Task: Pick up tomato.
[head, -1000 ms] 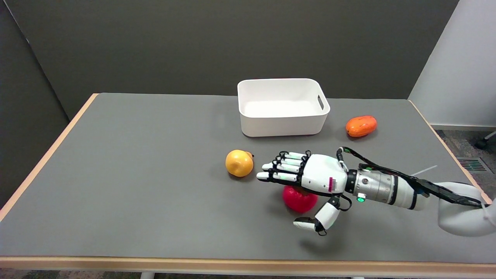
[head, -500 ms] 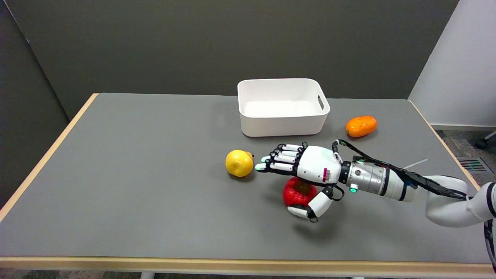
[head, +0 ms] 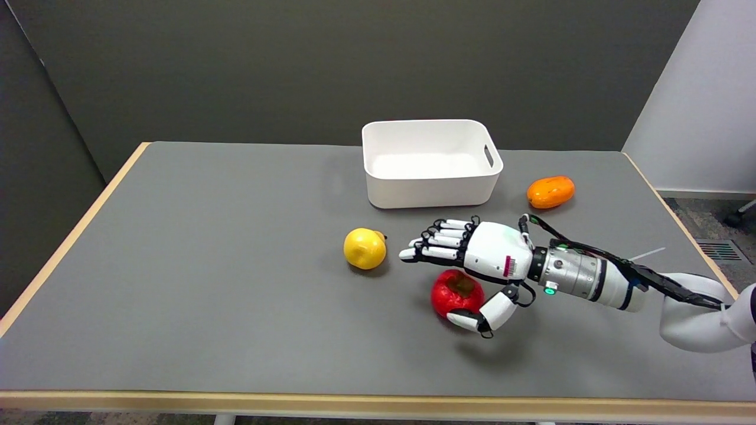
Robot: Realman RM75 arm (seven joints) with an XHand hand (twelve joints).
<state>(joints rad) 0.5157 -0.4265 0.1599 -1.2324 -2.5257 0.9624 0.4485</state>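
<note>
A red tomato (head: 455,293) with a dark stem lies on the grey table (head: 236,283), right of centre. My right hand (head: 481,260) hovers just over it, palm down. The fingers (head: 440,248) stretch out straight to the left, above and beyond the tomato. The thumb (head: 487,313) hangs down at the tomato's near right side, close to it or touching. Nothing is held in the hand.
A yellow round fruit (head: 365,248) lies left of the fingertips. An empty white bin (head: 430,162) stands behind the hand. An orange oval fruit (head: 550,192) lies to the bin's right. The table's wooden front edge (head: 354,404) runs along the bottom.
The hand first moved back over the tomato and its thumb came in to the fruit's near side. In the last half second it shifted slightly right and the fingers drew away from the yellow fruit.
</note>
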